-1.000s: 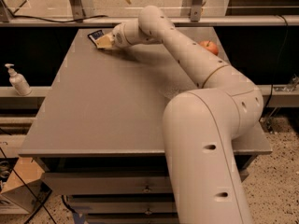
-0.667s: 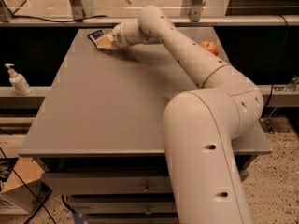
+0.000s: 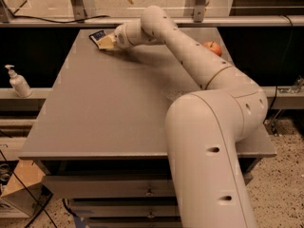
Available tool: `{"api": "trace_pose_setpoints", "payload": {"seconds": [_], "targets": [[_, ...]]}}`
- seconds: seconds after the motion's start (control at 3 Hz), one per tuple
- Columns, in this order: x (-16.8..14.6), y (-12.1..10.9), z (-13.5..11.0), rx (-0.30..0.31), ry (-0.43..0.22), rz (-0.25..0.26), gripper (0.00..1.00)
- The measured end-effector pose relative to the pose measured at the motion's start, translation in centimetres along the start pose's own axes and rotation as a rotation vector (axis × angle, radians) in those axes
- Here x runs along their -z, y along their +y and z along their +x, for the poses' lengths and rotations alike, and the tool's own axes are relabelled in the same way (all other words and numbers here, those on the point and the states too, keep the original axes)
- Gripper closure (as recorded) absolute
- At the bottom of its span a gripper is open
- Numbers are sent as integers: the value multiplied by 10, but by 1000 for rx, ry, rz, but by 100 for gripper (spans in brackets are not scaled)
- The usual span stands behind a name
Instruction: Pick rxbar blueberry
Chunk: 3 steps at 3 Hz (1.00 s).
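Fingers (image 3: 109,43): open or closed, cannot tell; gripper (image 3: 105,42) at table (image 3: 95,108) far-left corner, overlapping rxbar blueberry (image 3: 96,35), bar partly hidden.

A: Cam setup?
B: I've got 1 view only. It looks from high up, close behind the arm (image 3: 204,127), facing fwd & down across the table (image 3: 95,108). The gripper (image 3: 107,42) is far off, at the table's back-left.

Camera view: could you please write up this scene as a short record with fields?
target: rxbar blueberry, far left corner of the table
end effector: right beside the bar, low over the table
other items: apple near far right edge; pump bottle on ledge left of table
task state: bar lying on the table
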<state>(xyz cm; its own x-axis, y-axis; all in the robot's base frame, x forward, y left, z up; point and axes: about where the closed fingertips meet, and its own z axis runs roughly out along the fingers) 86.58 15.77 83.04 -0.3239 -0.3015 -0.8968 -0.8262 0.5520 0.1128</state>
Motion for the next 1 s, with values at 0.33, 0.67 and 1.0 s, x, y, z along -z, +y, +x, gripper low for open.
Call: {"api": "trace_pose_setpoints", "payload": {"seconds": [0.33, 0.67, 1.0], "targets": [[0, 0, 0, 0, 0, 0, 100], [0, 0, 0, 0, 0, 0, 84], [-2, 1, 1, 0, 1, -3, 60]]}}
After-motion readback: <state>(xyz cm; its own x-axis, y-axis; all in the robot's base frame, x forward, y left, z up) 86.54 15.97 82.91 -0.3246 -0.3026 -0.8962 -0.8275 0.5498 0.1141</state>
